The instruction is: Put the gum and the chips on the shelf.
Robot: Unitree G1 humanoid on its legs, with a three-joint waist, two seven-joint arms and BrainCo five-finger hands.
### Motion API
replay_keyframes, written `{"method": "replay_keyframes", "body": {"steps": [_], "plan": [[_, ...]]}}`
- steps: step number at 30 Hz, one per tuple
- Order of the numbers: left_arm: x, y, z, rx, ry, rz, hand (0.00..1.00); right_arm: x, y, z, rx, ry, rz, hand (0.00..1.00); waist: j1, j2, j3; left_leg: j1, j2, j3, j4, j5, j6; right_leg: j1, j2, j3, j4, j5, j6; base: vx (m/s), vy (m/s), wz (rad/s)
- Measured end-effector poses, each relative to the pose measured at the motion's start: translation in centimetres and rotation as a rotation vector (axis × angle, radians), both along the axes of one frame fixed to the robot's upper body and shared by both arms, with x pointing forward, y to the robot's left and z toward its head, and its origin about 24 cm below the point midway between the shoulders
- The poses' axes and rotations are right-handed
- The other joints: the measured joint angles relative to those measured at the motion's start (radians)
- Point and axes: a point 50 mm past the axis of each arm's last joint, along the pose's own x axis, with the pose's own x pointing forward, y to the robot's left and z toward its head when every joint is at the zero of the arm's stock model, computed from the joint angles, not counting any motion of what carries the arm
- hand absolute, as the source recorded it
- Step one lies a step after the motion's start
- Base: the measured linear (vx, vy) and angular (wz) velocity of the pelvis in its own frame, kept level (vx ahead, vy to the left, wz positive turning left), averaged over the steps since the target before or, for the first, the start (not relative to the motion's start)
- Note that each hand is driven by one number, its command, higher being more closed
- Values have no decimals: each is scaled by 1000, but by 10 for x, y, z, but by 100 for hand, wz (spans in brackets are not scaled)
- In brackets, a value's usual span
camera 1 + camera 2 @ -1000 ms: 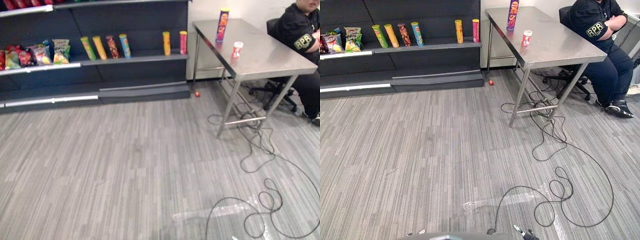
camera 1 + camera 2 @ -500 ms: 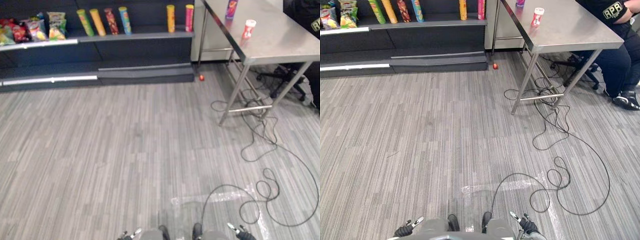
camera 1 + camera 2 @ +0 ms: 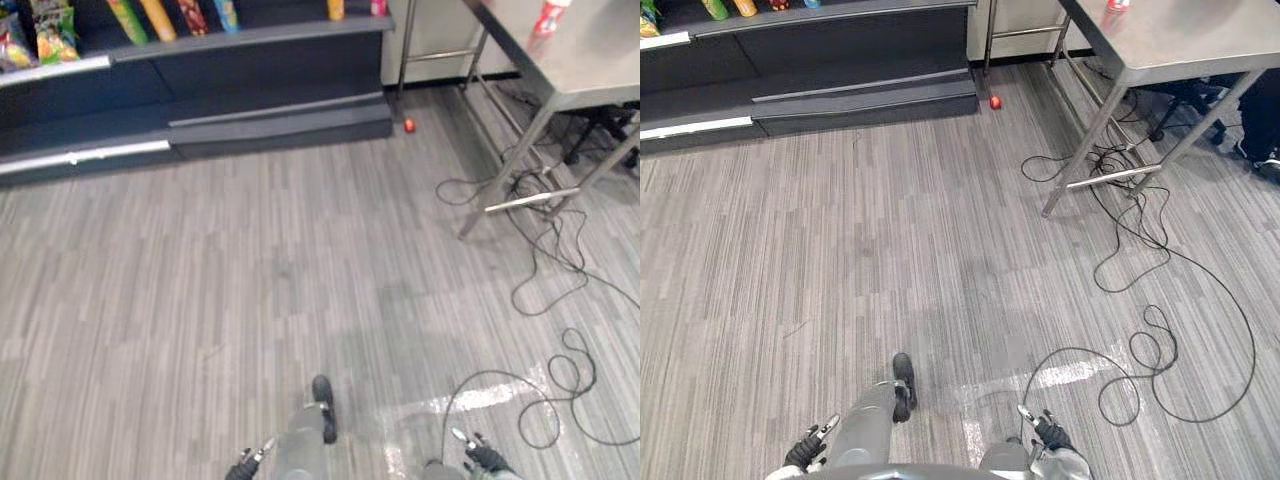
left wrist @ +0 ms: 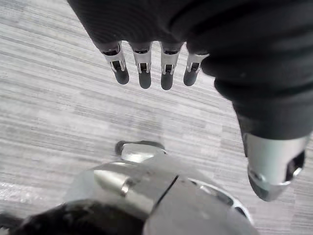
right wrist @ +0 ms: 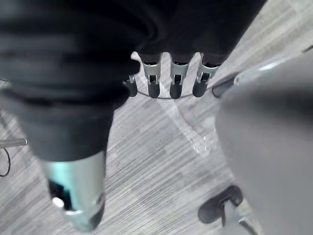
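Plainly we have hardly started: left robot hand (image 4: 144, 63) and right robot hand (image 5: 176, 73) hang slack-fingered and empty; gum (image 3: 548, 15) sits on the surface (image 3: 600, 55).

Cans (image 3: 158, 18): the top edge is cutting them off on the shelf (image 3: 250, 36).
Gum (image 3: 552, 15): the top edge is cropping it on the bench (image 3: 590, 60).
Red thing (image 3: 409, 125): lying on the floor (image 3: 250, 260), too small to tell.

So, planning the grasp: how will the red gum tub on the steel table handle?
The gum tub looks small and rigid, so probably light and firm to grip. Standing on the smooth steel table, it may slide or tip if nudged.
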Motion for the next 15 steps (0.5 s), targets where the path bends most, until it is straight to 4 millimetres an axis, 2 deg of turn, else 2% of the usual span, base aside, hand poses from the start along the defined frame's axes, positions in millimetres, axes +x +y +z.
{"method": "replay_keyframes", "body": {"steps": [1,2,3,4,5,6,7,9,11,12,14,15], "plan": [[-1,-1,0,-2,3,1,0,-1,-1,0,0,1,-8,0,6,0,-4,42,-15,35,-4,-20,37,-17,-19,42,60,46,-5,469,327,-34],[-2,-1,-1,-2,6,-1,0,-1,-2,0,-2,0,-16,0,6,2,-9,62,-22,47,-11,-28,49,-34,-25,58,102,79,-4,550,363,-54],[-2,-2,-1,-1,9,-12,0,0,-3,1,-5,-5,-16,0,6,6,-14,113,-34,68,-41,-39,62,-86,-35,65,206,158,-18,429,292,-47],[-3,-2,-1,1,11,-20,0,1,-3,1,-5,-7,-15,0,3,7,-16,142,-40,76,-59,-42,64,-112,-42,56,265,209,-22,409,283,-45],[-4,-2,-1,4,16,-39,0,2,-5,2,-16,-22,-17,0,-6,13,-19,210,-54,81,-107,-58,71,-158,-51,47,385,316,-37,382,262,-18],[-3,-1,0,11,15,-64,0,4,-6,3,-20,-36,-18,0,-21,10,-18,278,-67,84,-150,-79,77,-211,-47,42,561,320,-28,367,235,-5],[-2,0,0,17,17,-83,0,4,-5,4,-19,-38,-18,0,-25,10,-17,310,-76,83,-167,-81,81,-236,-43,31,641,303,-33,351,184,2],[-3,-3,-1,15,25,-120,0,5,-7,5,-28,-52,-23,0,-27,18,-13,460,-95,83,-254,-99,77,-295,-25,-88,805,172,-57,330,128,-6],[-4,-4,-1,14,34,-128,0,8,-8,6,-31,-70,-23,0,-29,22,-12,535,-101,88,-282,-120,73,-341,-23,-189,808,72,-77,324,63,-10],[-4,-5,-2,12,35,-129,0,11,-9,8,-28,-89,-21,0,-33,26,-11,573,-98,89,-282,-149,66,-397,-4,-255,724,25,-87,457,-13,-5],[-4,-8,-3,8,46,-134,0,13,-12,9,-33,-101,-16,0,-37,39,-5,598,-75,86,-283,-175,45,-441,48,-304,497,26,-82,404,-84,8],[-4,-9,-4,2,50,-129,0,13,-13,10,-38,-101,-16,0,-44,47,1,613,-56,78,-285,-187,28,-453,84,-310,330,49,-68,392,-131,25]]}}
